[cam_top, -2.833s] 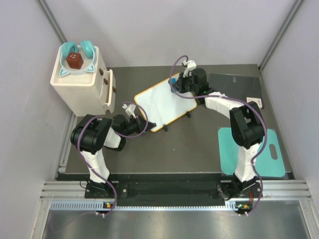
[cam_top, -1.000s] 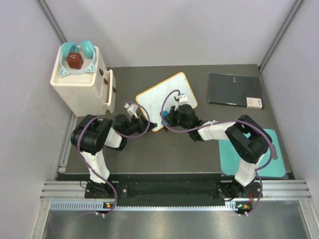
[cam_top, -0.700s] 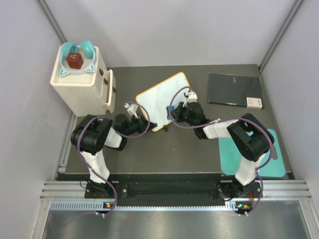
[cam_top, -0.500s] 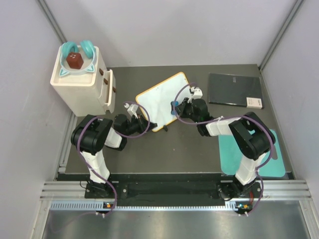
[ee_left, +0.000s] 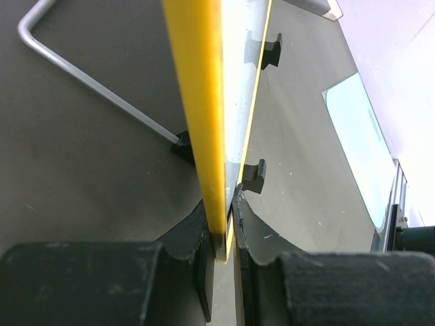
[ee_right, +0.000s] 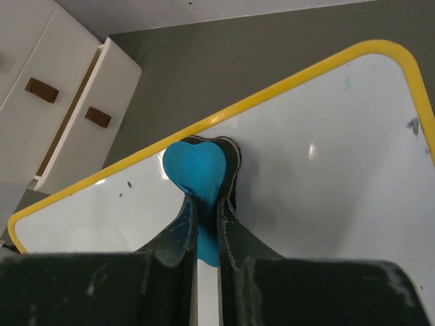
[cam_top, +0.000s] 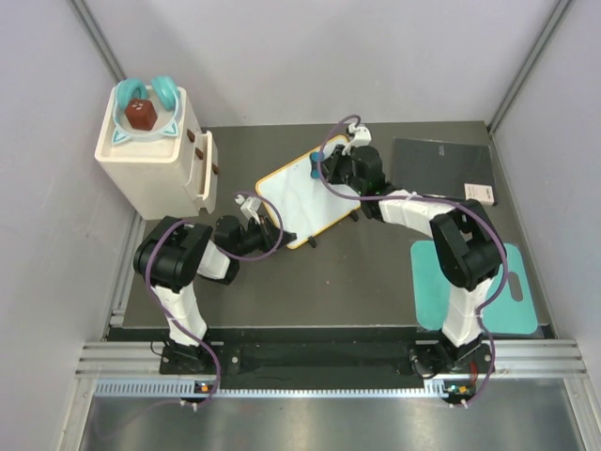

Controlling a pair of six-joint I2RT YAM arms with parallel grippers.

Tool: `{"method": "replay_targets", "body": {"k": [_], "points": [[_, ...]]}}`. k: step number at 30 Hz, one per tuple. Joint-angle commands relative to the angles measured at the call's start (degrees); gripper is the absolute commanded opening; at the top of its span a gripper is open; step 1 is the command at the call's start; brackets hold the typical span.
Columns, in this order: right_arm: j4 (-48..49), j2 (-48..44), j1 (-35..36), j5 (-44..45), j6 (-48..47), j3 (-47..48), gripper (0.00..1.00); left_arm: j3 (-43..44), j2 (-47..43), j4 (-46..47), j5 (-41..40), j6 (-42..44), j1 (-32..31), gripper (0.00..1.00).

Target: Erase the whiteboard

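Top view: high above and behind me, looking down on the whole bench (cam_top: 376, 272).
Left wrist: close, sighting along the whiteboard (ee_left: 204, 102) edge.
Right wrist: close, facing the whiteboard's white face.
Shared: the whiteboard, in all three.

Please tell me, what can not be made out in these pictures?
Top view: part of the whiteboard's right side, hidden under the right gripper; leftover marks too small.
Left wrist view: board seen edge-on between the left fingers; its face only a narrow strip.
Right wrist view: wiping side of the blue eraser, turned away from the camera.
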Motion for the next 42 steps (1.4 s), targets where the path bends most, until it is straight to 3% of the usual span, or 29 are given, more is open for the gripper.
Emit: {"method": "replay_targets", "body": {"k": [1,16,27,31,42], "points": [[-1.8,1.1,-0.3,-2.0,-0.8,5.0,0.00,-2.0,1.4,-11.5,0.4,5.6,-1.5,0.00],[1.7,5.4,6.6,2.6,-6.1,11.3,0.00,-2.4,1.0,-11.2,0.4,5.7,-1.8,0.00],[3.3,5.8,9.0,5.2,-6.0,10.0,0.00,-2.5,1.0,-11.2,0.5,5.8,-1.9,0.00],[2.5,4.9,7.7,8.2,-7.0,10.0,0.00,-2.7,0.6,-11.2,0.4,5.8,-1.9,0.00],[3.6,0.1,-5.0,6.2,-3.4,3.1,0.00,-2.8,0.8,-10.8,0.5,5.8,-2.1,0.00]]}}
